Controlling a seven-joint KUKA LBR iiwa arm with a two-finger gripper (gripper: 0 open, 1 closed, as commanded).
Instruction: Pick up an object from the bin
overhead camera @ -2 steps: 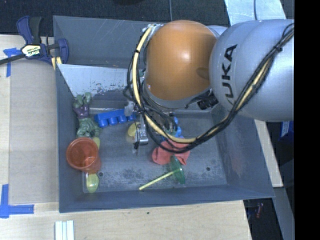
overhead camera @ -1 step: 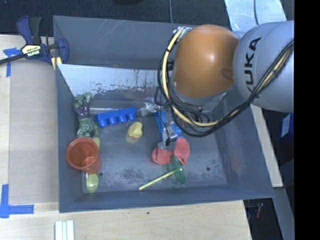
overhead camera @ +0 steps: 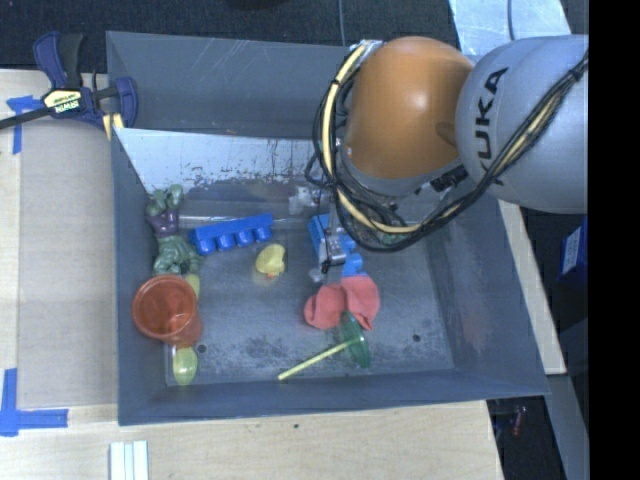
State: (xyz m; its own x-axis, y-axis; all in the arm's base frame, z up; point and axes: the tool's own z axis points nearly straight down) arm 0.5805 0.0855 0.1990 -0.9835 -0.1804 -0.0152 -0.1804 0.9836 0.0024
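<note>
Camera view looks down into the grey bin (overhead camera: 250, 320), and at its 9 o'clock side a column of small things hugs the left wall. A purple-and-green toy (overhead camera: 165, 209) lies at the top, too tangled to name. Under it is a dull green lump (overhead camera: 176, 256), then an orange see-through cup (overhead camera: 165, 308) with its mouth facing up, and at 7 o'clock a small yellow-green piece (overhead camera: 184, 366) partly tucked beneath the cup's edge. Toward 10 o'clock a blue toothed bar (overhead camera: 232, 235) lies slanted on the floor, with a faint clear object (overhead camera: 240, 208) just behind it that is hard to make out against the back wall. Near the centre sits a small yellow lump (overhead camera: 269, 260), apart from its neighbours. At 6 o'clock a thin yellow stick (overhead camera: 310, 364) runs up to a green head (overhead camera: 356, 350), which touches the lower edge of a crumpled red lump (overhead camera: 342, 303). Just at 12 o'clock of that red lump is a blue piece (overhead camera: 347, 261), partly hidden. The jaws come down right at it, on its left edge, but the wrist covers them from above, so I cannot tell whether they are spread, pressed together or pinching the piece. Looped cables (overhead camera: 335, 183) ring the orange cover (overhead camera: 405, 103) at 1 o'clock, and the grey arm (overhead camera: 535, 118) runs off the right side, cut by the edge.
</note>
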